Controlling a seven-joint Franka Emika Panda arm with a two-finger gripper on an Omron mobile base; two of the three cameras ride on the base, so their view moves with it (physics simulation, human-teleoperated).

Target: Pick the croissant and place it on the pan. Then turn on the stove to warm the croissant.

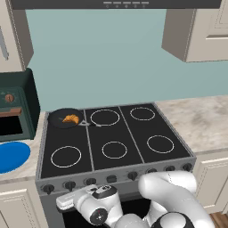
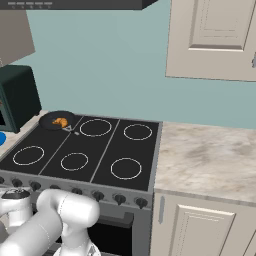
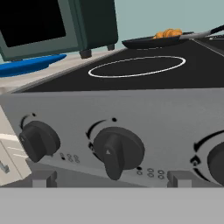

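knob [image 3: 117, 151]: rigid, small; pinch its raised ridge, dead ahead of the claw [image 3: 112, 178]
claw: spread open, empty
croissant [image 1: 70, 119]: in the pan [image 1: 56, 119], far beyond

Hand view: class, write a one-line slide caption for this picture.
Fingers apart before a stove knob; behind, the croissant sits in the pan.

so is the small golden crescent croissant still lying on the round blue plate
No, the croissant lies in the small black frying pan on the stove's back-left burner, apart from the blue plate.
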